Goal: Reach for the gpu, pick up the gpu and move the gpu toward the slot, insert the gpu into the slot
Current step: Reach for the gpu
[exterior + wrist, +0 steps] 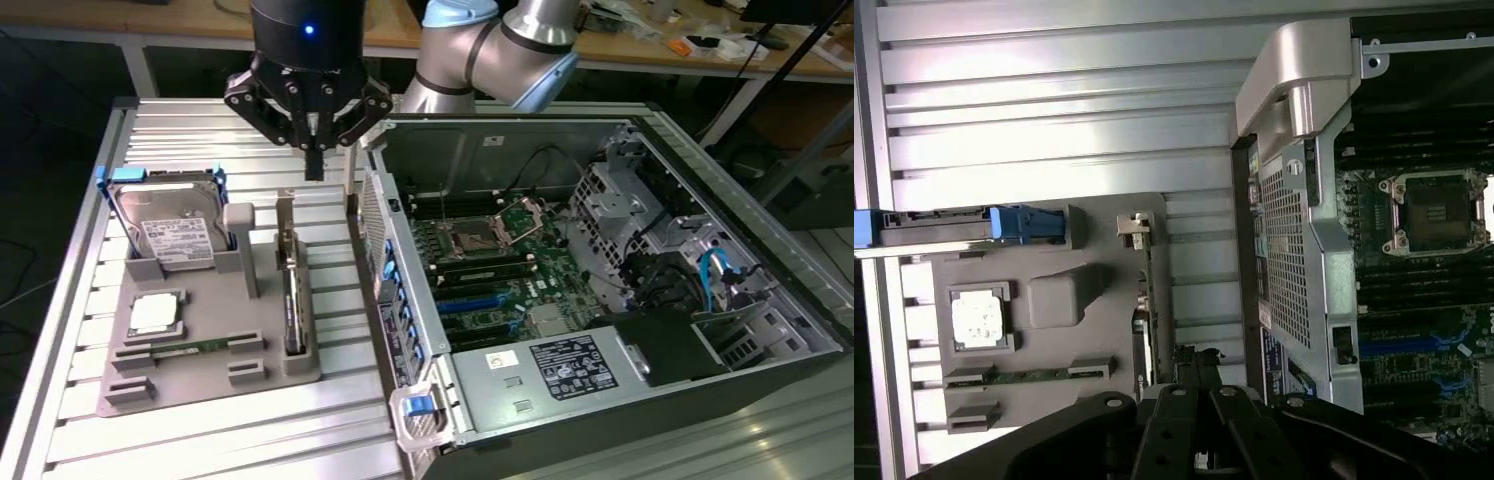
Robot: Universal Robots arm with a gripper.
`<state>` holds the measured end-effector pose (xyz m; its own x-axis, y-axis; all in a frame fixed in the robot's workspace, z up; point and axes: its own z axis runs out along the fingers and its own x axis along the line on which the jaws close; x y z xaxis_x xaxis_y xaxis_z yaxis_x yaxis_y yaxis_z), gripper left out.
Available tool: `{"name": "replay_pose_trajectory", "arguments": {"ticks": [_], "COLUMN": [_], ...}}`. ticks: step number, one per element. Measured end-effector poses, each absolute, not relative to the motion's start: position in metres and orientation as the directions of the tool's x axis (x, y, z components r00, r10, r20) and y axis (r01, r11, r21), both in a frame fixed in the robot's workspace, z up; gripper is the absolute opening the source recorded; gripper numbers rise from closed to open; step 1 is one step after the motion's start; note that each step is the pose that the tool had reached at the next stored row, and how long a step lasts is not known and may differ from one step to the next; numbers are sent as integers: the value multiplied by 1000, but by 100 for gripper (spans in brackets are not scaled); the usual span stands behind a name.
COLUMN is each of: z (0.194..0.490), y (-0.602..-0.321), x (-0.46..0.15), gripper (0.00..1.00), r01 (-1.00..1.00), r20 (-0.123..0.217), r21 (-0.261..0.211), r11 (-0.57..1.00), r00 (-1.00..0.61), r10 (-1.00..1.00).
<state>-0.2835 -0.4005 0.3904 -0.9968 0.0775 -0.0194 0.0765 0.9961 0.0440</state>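
The gpu [294,300] stands on edge in a grey holder tray [267,375], a thin dark card with a silvery bracket at its far end. In the wrist view the gpu [1145,315] runs edge-on toward my fingers. My gripper [314,165] hangs above the far end of the card, shut, with nothing in it and apart from the card. Its black linkages [1194,420] show in the wrist view. The slot [474,300] is a blue strip on the green motherboard inside the open computer case; the slot [1399,346] also shows in the wrist view.
A hard drive [167,235] in a blue caddy leans at the tray's far end, with a square processor chip [156,312] and a memory stick [200,347] nearer. The case wall [380,215] rises just to the exterior view's right of the card. All rests on a slatted aluminium table [240,440].
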Motion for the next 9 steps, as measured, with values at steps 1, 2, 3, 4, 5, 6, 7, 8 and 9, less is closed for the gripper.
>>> {"name": "replay_pose_trajectory", "arguments": {"ticks": [1, 2, 3, 4, 5, 6, 7, 8, 9], "z": [390, 390, 390, 390, 390, 390, 390, 390, 390], "y": [-401, -401, -401, -401, -401, -401, -401, -401, -401], "x": [-286, -289, -291, -293, -295, -297, -300, -302, -304], "gripper": [11, 11, 11, 11, 11, 11, 11, 11, 11], "r01": [77, 77, 77, 77, 77, 77, 77, 77, 78], "r20": [-19, -19, -19, -19, -18, -18, -18, -18, -17], "r21": [44, 44, 44, 44, 44, 44, 44, 44, 44], "r11": [996, 996, 996, 996, 996, 996, 996, 996, 996], "r00": [-997, -997, -997, -997, -997, -997, -997, -997, -997], "r10": [78, 78, 78, 78, 78, 78, 78, 78, 78]}}
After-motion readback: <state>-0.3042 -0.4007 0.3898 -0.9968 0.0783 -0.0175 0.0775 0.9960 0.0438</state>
